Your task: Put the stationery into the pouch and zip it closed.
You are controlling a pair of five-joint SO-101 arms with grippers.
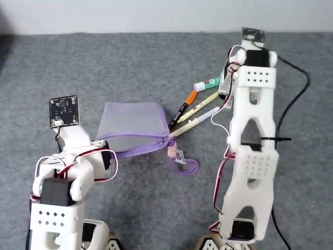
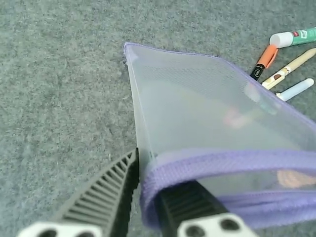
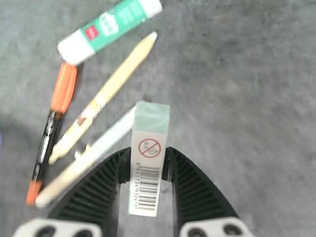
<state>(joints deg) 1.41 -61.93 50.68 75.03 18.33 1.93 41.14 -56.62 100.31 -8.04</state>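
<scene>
Pinching pouch point(image 2: 197, 113) and labelled block point(image 3: 149, 148), fingers point(image 3: 94, 192) hide edges.

I see the lilac mesh pouch point(image 1: 132, 127) near the middle of the table, unzipped, its mouth edge pinched by the left gripper point(image 2: 148, 170), while just beside its right corner lie, fanned out, a green-white glue stick point(image 1: 207, 83), an orange-black marker point(image 1: 183, 109), a cream pen point(image 1: 200, 105) and a pale blue pen point(image 1: 195, 121), and the right gripper point(image 3: 148, 154) holds a small white bar point(image 3: 150, 123) upright.

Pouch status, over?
Left end effector shut on pouch edge, mouth open. Right end effector shut on white stick. Marker, glue, two pens loose beside pouch.
</scene>
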